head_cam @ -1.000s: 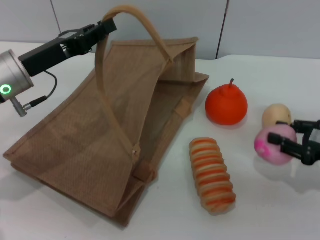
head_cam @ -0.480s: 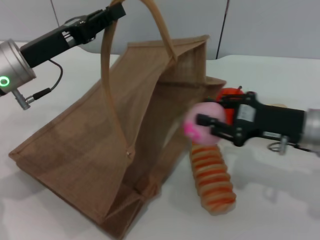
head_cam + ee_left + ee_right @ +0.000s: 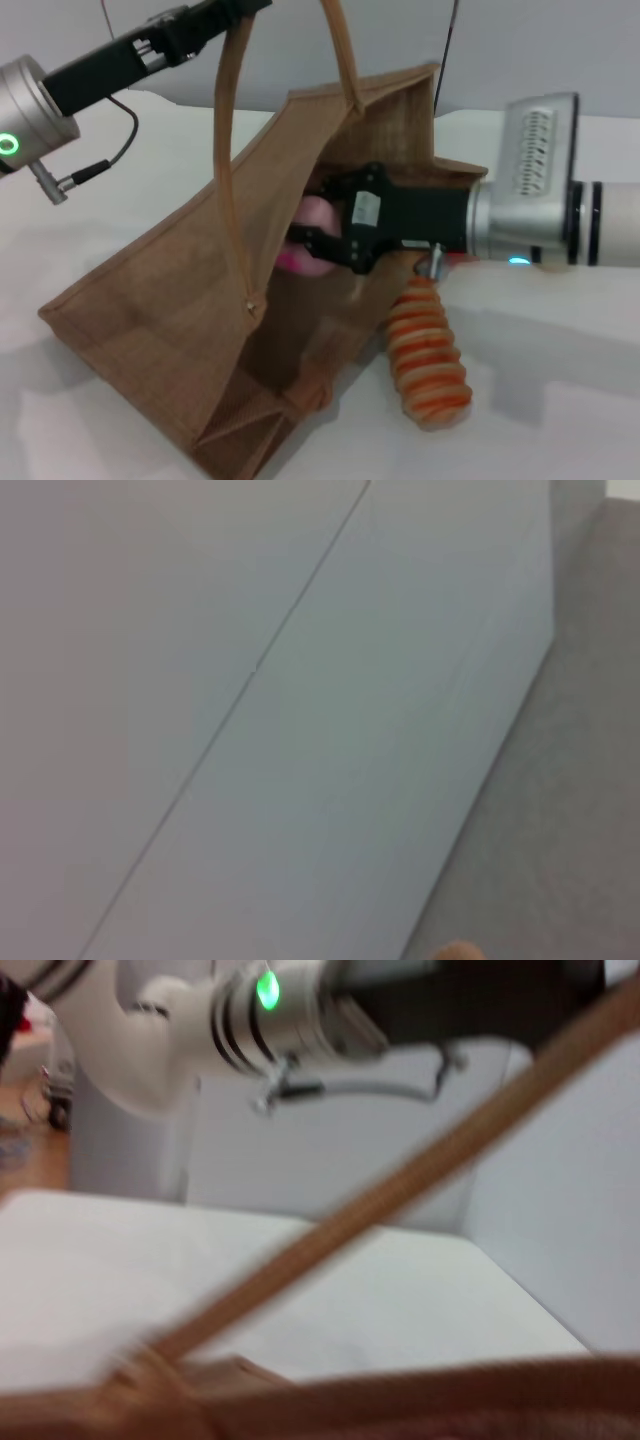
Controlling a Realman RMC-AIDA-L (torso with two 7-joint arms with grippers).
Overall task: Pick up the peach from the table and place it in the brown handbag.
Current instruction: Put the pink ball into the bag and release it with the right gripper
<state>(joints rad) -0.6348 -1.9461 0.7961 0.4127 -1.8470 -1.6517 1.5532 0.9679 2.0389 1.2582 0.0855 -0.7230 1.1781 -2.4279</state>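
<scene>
Head view: the peach (image 3: pixel 312 232) sits pinched between the fingers of the right hand (image 3: pixel 322 240), which is closed on it, and both are inside the mouth of the brown handbag (image 3: pixel 180 300), just past the rim of the opening and above the bag's lower wall, not yet resting on anything. Only part of the fruit shows; a magenta blotch shows at its lower edge, low on the side toward the bag's interior. The fruit is round, so no long axis worth noting. The right arm comes in nearly level from the robot's right, which reads as a reach to carry the fruit deep enough that it drops inside rather than on the bench (image 3: pixel 560 400). The bag lies tilted, its mouth turned toward the right arm and toward the front of the bench, its closed bottom away at the left and back of the view; its long axis runs from the low front corner up to the raised far rim. It is held that way by the left hand (image 3: pixel 240 8), high at the top of the view, apparently clamped on the looped handle (image 3: pixel 228 160), which is pulled taut and lifts the upper wall so the mouth gapes. A striped orange-and-cream bread-like roll (image 3: pixel 428 365) lies on the bench just beside the bag, under the right wrist. Right wrist view: the handle strap (image 3: pixel 400 1190) crosses diagonally, with the left arm's green light beyond it. Left wrist view: only blank wall.
</scene>
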